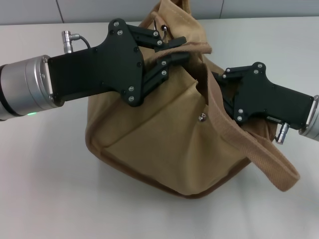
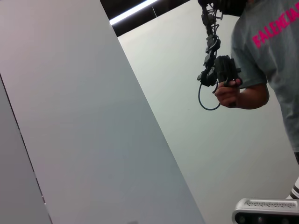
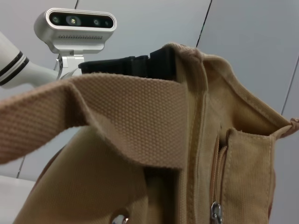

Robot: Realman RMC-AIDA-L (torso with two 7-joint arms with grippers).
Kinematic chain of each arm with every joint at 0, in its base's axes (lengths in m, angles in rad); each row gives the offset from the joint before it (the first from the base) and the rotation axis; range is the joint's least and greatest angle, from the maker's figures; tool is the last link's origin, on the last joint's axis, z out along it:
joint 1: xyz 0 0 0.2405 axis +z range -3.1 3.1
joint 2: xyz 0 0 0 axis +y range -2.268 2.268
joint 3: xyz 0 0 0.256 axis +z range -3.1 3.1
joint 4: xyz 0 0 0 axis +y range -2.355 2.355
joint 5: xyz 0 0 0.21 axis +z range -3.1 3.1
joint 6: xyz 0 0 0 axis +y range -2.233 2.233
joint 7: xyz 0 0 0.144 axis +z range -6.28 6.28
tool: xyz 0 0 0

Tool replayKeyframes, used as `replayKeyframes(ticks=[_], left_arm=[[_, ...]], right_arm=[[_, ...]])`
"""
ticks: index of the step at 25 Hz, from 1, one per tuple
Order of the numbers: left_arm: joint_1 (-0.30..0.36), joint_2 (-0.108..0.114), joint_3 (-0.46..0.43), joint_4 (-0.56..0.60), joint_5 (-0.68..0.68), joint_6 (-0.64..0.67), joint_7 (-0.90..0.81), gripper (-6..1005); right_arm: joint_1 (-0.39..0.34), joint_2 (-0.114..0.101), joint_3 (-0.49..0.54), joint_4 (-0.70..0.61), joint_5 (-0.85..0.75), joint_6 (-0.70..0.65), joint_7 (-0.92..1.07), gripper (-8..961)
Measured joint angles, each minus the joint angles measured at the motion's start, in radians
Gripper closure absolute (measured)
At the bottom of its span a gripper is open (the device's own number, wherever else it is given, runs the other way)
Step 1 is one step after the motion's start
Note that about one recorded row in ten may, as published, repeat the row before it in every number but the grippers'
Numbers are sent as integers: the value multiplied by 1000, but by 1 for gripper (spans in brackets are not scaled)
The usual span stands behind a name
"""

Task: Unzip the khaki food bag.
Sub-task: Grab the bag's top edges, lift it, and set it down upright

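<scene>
Khaki food bag [image 1: 164, 149]: tan canvas all over, darker brown edging along base seam; strap handle [image 1: 259, 149] same tan, coarse woven rib pattern. Snap [image 1: 202, 117] on front pocket: silver. Zipper pull [image 3: 215, 212]: silver metal, zipper tape tan. Left gripper [image 1: 180, 50]: matte black with silver screws; arm behind it brushed silver, small green light. Right gripper [image 1: 219, 82]: matte black, silver screws. Worktop [image 1: 45, 189]: plain white. Wrist camera [image 3: 74, 27]: silver housing. Person's shirt [image 2: 275, 51]: grey with pink lettering.
</scene>
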Motion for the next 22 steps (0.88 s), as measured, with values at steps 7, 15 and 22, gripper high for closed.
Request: replayKeyframes(ticks=[7, 15, 22], left_arm=[[-1, 0, 0, 0, -1, 1, 1, 913], [0, -2, 0, -3, -6, 0, 3, 913], [-3, -1, 0, -6, -8, -4, 4, 912]], right_arm=[[1, 0, -19, -1, 41, 11, 34, 884], [-99, -4, -34, -73, 75, -3, 86, 935], [-185, -7, -27, -121, 66, -27, 125, 947]])
